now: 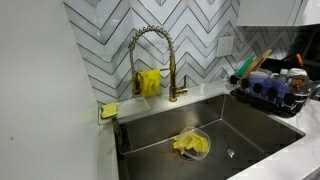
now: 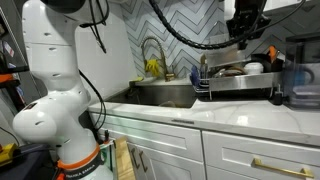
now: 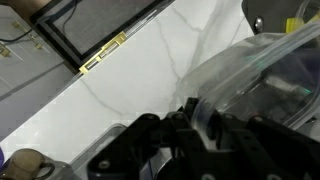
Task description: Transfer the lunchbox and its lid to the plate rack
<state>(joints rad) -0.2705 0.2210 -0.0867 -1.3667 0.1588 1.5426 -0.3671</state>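
Plastic piece (image 3: 268, 68): translucent, wide, ribbed. Lunchbox or lid, cannot tell which. It sits up in the air, pinched at its edge by the end effector (image 3: 193, 108), whose fingers are drawn together on the rim. White marbled counter (image 3: 150, 70) shows under it in the wrist view.

In an exterior view the end effector (image 2: 245, 28) hangs high above the rack (image 2: 235, 85), apart from it. The rack (image 1: 275, 90) is already crowded with dishes, and utensil handles (image 1: 250, 65) stick up at the sink end. 1 clear dish holding a yellow cloth (image 1: 190, 145) lies in the sink (image 1: 250, 130), in the middle of the basin.

Step in hand, as I judge it: carry over and set down in the rack. To do it well:
- pick a free gap away from the utensil handles
- come down straight and slow, since an edge pinch may let the piece swing
- let it rest on the wires before letting go, not drop it from height
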